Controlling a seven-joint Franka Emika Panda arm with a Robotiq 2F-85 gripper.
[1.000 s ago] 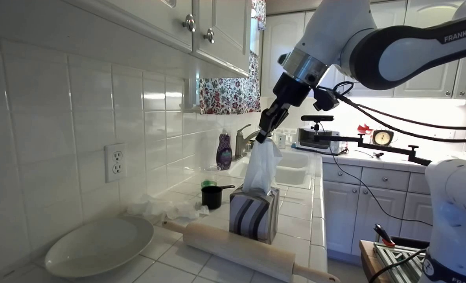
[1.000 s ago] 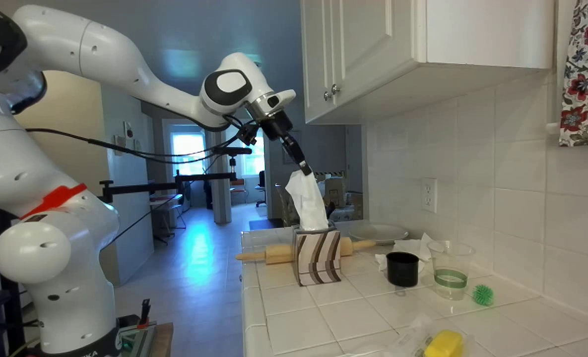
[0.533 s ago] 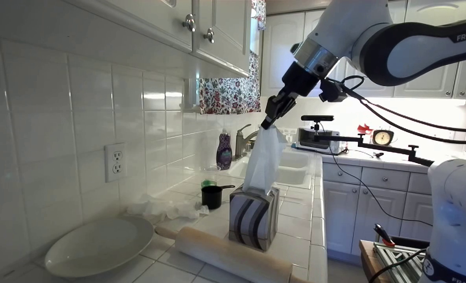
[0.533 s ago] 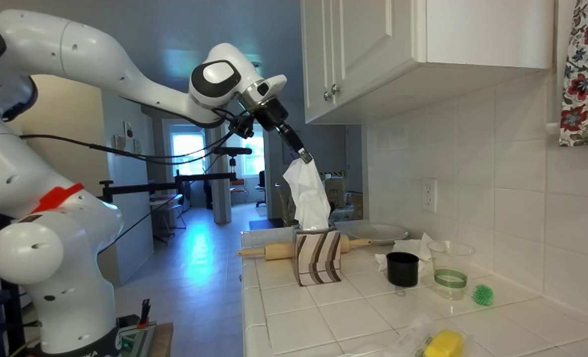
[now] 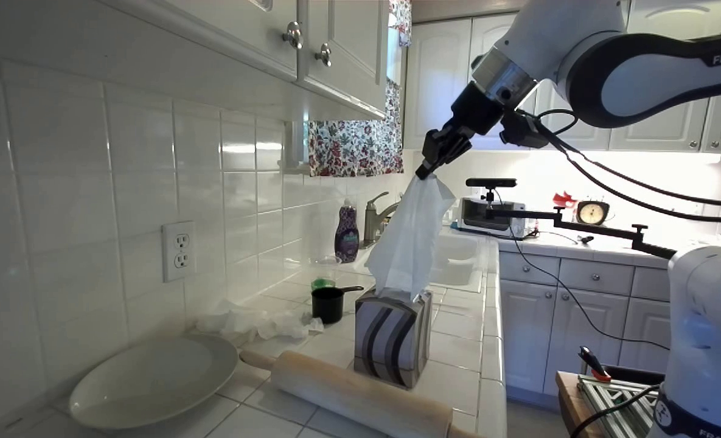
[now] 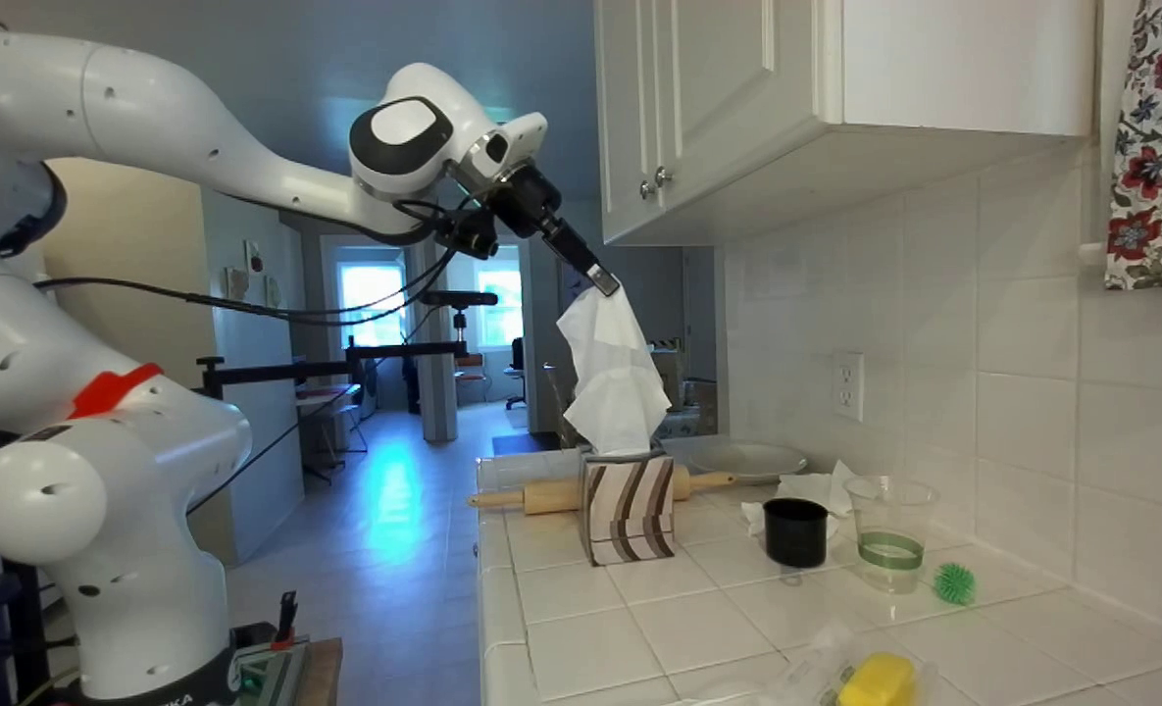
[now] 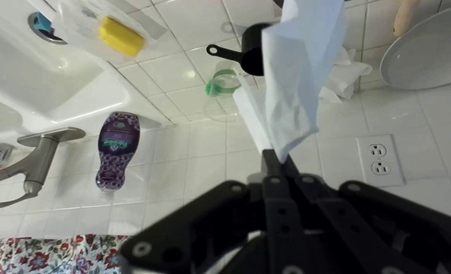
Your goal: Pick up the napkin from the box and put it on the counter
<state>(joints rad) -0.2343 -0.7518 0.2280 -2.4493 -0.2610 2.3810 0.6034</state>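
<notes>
dish [image 5: 153,383]: white, oval, lying where it lay a second ago; no part in the job.
crumpled paper [image 5: 247,323]: loose heap between the dish and the black cup [image 5: 327,306]; not the piece being pulled.
rolling pin [image 5: 360,394]: rolled slightly away from the box [image 5: 387,337] within the last second; just beside it now, touching or not i cannot tell.
box: upright, same spot, which suggests the pull draws cloth and does not drag the box along.
napkin [image 5: 412,237]: hanging above the box from the gripper [image 5: 422,173]; more of it shows than half a second ago, its lower corners now flared out above the opening. whether its tail is still inside is hidden.
gripper: pinched closed on the napkin's top, higher than half a second ago.
counter [image 5: 457,377]: under the box, napkin not yet laid on it. the pull looks nearly done; a little more lift, then a sideways move and lowering seem called for.
arm [image 5: 634,85]: drawn back with the napkin; too sharp a tug could tip the box.
</notes>
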